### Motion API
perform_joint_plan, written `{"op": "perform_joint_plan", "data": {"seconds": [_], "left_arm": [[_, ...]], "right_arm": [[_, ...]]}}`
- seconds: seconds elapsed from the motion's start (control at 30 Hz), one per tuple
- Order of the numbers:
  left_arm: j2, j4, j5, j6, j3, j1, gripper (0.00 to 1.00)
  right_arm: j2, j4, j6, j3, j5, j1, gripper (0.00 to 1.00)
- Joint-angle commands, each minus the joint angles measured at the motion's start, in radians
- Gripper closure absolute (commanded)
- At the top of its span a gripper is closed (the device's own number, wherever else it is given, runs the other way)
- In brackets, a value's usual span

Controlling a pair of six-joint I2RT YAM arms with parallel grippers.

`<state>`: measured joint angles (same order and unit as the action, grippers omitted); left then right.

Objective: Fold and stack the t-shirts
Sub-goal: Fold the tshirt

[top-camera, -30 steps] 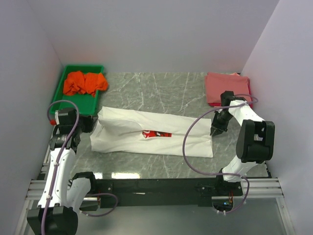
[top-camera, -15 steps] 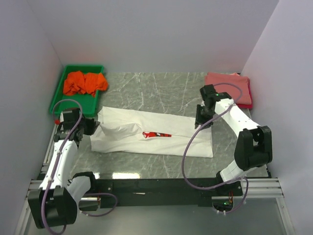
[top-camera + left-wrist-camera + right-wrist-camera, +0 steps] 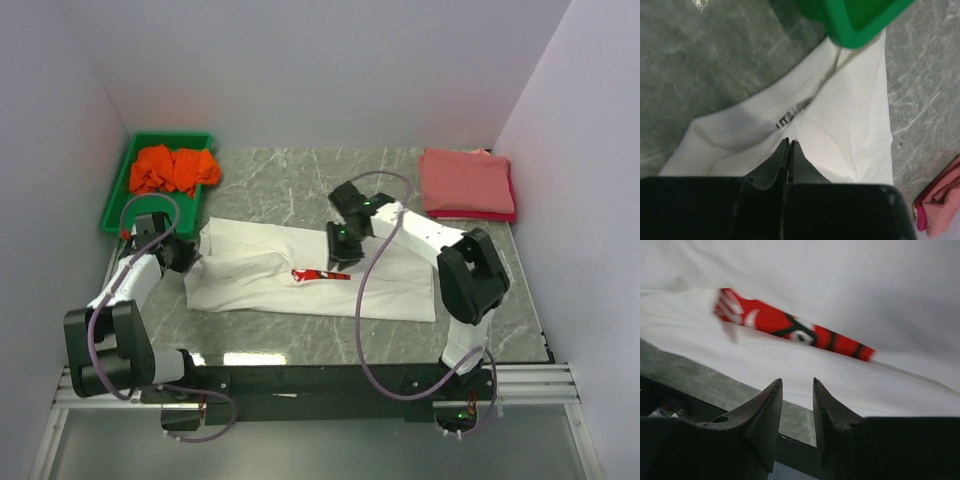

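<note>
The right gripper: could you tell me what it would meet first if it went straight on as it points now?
Most likely the white t-shirt: the right gripper points at the cloth just beside the red print, with nothing between. The gap is hard to judge.

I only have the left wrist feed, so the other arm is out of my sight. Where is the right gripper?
Observer: The right gripper is over the middle of the white t-shirt, beside its red print.
Operator: Holding cloth?
Observer: No, its jaws stand slightly apart with nothing between them.
Operator: Anything in the tray?
Observer: A crumpled orange t-shirt lies in the green tray.
</note>
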<state>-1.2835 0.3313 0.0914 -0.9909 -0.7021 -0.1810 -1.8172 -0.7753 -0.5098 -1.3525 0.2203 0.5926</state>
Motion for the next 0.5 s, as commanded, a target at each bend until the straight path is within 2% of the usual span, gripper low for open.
{"op": "perform_joint_plan", "data": {"seconds": [0.0, 0.23, 0.47], "left_arm": [[-0.071, -0.11, 0.031, 0.1, -0.066, -0.035, 0.99], [-0.2, -0.156, 0.119, 0.187, -0.099, -0.055, 0.99], [-0.217, -0.123, 0.194, 0.285, -0.103, -0.057, 0.99]], "right_arm": [[-0.036, 0.117, -0.05, -0.111, 0.016, 0.116, 0.62], [-0.14, 0.254, -0.101, -0.227, -0.082, 0.318, 0.62], [-0.266, 0.387, -0.107, -0.313, -0.245, 0.446, 0.62]]}}
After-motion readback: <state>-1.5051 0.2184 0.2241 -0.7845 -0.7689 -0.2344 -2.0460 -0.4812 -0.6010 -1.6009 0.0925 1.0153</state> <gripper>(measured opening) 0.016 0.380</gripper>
